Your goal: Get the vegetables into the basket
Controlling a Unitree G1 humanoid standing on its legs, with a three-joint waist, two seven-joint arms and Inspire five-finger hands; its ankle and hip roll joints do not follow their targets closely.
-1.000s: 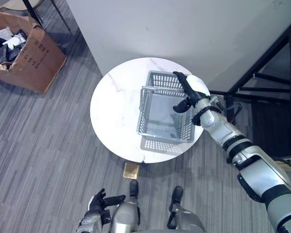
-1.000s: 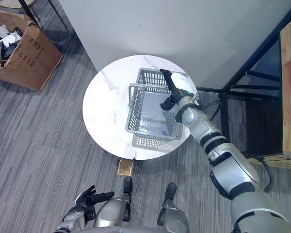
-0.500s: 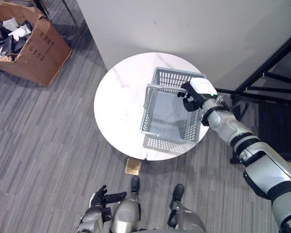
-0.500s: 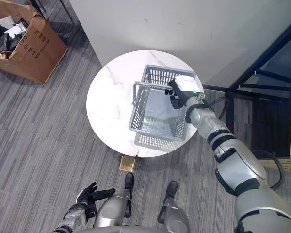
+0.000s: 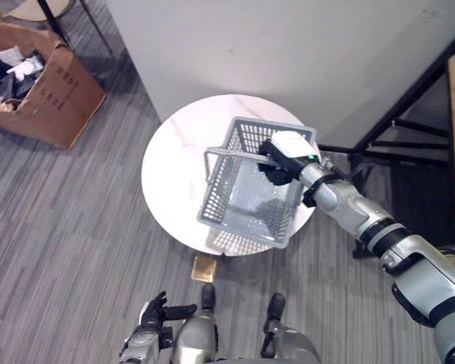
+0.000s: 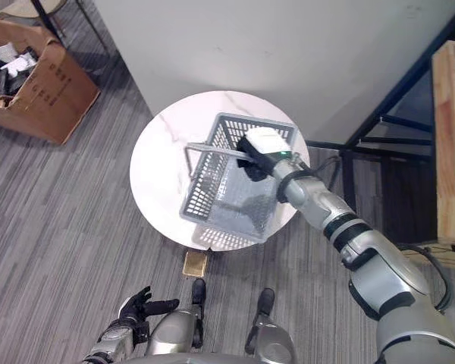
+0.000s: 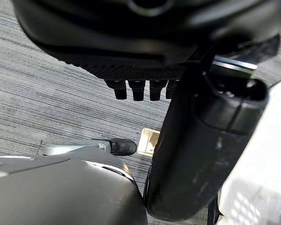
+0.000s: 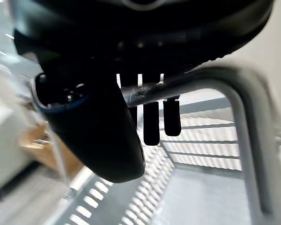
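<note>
Mid-frame, the right hand (image 5: 282, 161) curls round the handle of the tilted grey plastic mesh basket (image 5: 239, 205); a weak hold could drop it off the round white marble table (image 5: 174, 159).

Basket (image 5: 250, 193) sits tilted on the round table (image 5: 178, 178), toward its right side — right hand (image 5: 282, 155) on the basket's handle. Cardboard box (image 5: 38, 83) on the floor, far left. Left hand (image 5: 155, 315) low, near left.

Basket (image 5: 246, 189) now tilted, lifted by right hand (image 5: 282, 158).
</note>
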